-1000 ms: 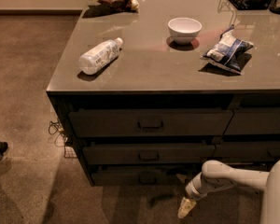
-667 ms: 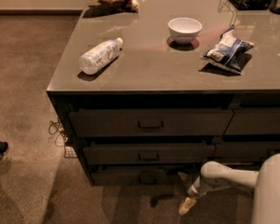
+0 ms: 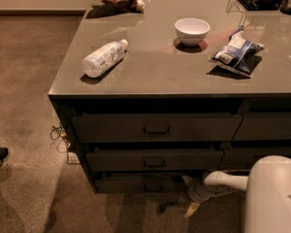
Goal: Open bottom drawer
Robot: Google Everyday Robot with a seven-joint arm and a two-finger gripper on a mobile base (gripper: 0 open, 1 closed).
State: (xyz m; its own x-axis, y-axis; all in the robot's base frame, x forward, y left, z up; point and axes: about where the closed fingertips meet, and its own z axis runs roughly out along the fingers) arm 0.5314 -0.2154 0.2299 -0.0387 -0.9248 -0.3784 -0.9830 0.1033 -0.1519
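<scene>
the hand (image 3: 192,194) is low at the floor, under the front edge of the counter (image 3: 155,81), a little right of the middle, at the end of the white arm (image 3: 223,180). the hand is open. the bottom drawer (image 3: 131,183) is just to its left, the lowest and thinnest front under the front edge, and it looks shut. its small black handle (image 3: 153,184) is near the hand but, as far as i can judge, not touched.

to do this step well, i think the hand must go left to the handle and take it in the middle, then pull straight out, away from the counter front, not upward. it must not take the handle of the middle drawer (image 3: 154,163) above. further back, the bottle (image 3: 103,58) lies near the left edge, the bowl (image 3: 192,30) and the blue bag (image 3: 236,52) more to the right; a slow pull will not shake them.
</scene>
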